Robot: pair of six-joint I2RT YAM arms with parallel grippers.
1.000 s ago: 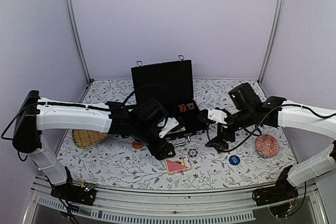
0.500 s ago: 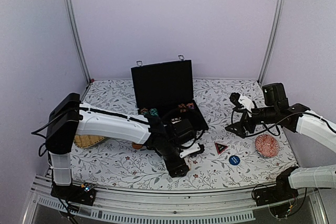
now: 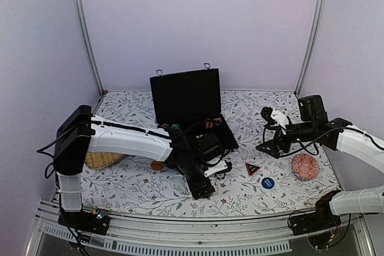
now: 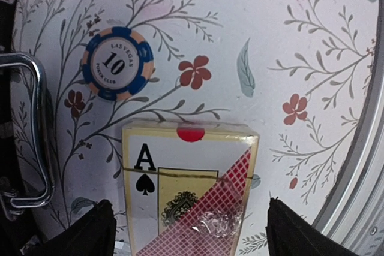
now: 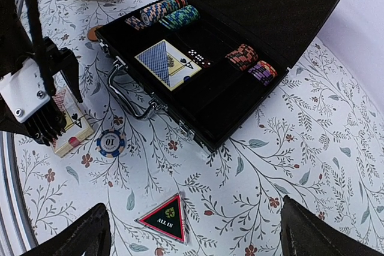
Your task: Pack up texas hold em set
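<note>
Since a second ago the left gripper (image 4: 189,203) has moved from the front of the case (image 3: 186,97) toward the near edge of the worktop (image 3: 138,187) and spread its jaws; the right gripper (image 5: 193,205) has drawn back from the case toward the right edge, baring a triangular marker (image 3: 252,168). Left to right: one straw tray (image 3: 99,160) by the left edge; one orange disc (image 3: 157,165); the left gripper, jaws wide either side of one card deck (image 4: 189,190) by the near edge; one loose chip (image 4: 117,63) just beside that deck; one case, lid up, mid-worktop, holding a second card deck (image 5: 168,58), what look like four chip rows (image 5: 162,13), and dice (image 5: 197,58) too small to count; the one marker; one blue disc (image 3: 268,182); one red bowl (image 3: 306,166) near the right edge; the right gripper, jaws wide and empty.
</note>
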